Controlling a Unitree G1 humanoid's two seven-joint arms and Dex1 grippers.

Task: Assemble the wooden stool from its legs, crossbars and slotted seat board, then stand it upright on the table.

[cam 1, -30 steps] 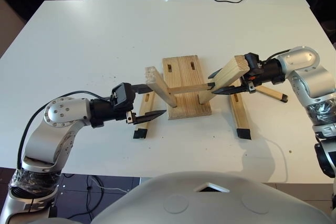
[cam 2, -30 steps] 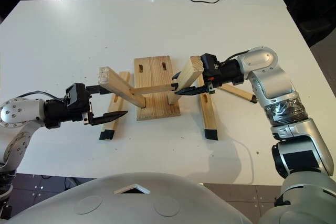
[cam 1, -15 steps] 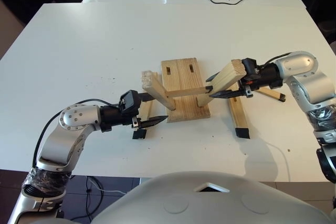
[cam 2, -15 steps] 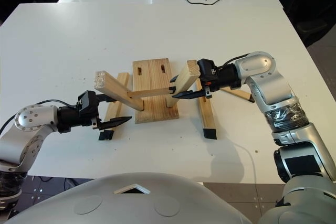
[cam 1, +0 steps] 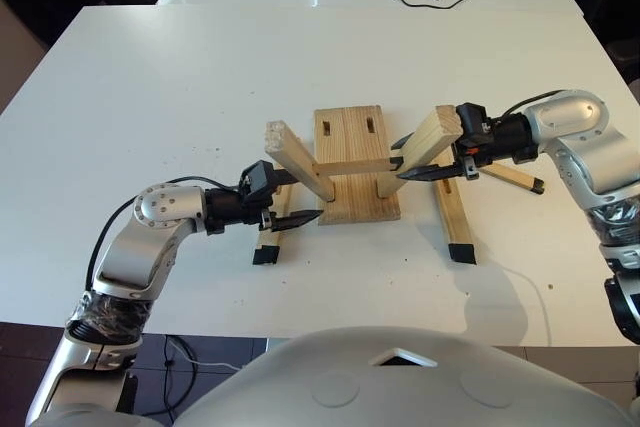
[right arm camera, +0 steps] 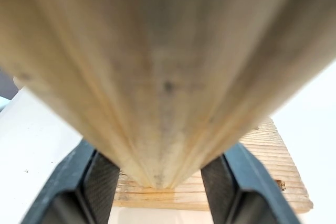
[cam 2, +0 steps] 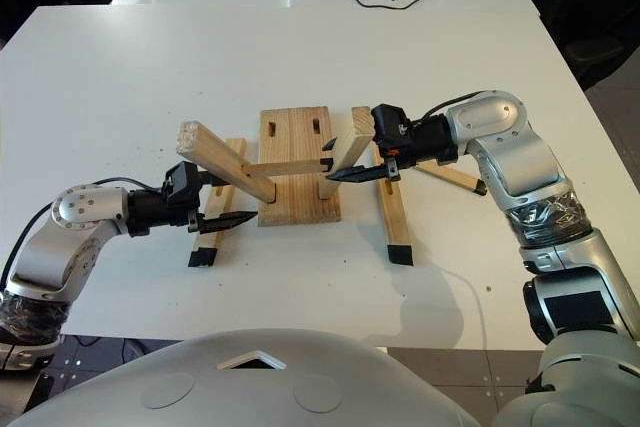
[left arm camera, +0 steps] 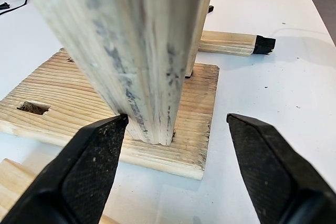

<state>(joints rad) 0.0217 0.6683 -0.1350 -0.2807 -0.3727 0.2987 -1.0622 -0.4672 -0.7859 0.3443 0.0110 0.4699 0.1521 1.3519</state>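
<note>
Assembly looks to us no more than half done. The seat board lies flat mid-table. One frame stands on its near end: a left leg and a right leg joined by a crossbar, both legs splayed outward. We cannot tell whether the leg ends sit in the slots. The right gripper clamps the right leg, while the left gripper straddles the left leg's foot with fingers wide. One spare leg lies left of the board and another spare leg right of it, with a loose crossbar farther right. Joining those, seating everything and upending the stool remain, we judge.
</note>
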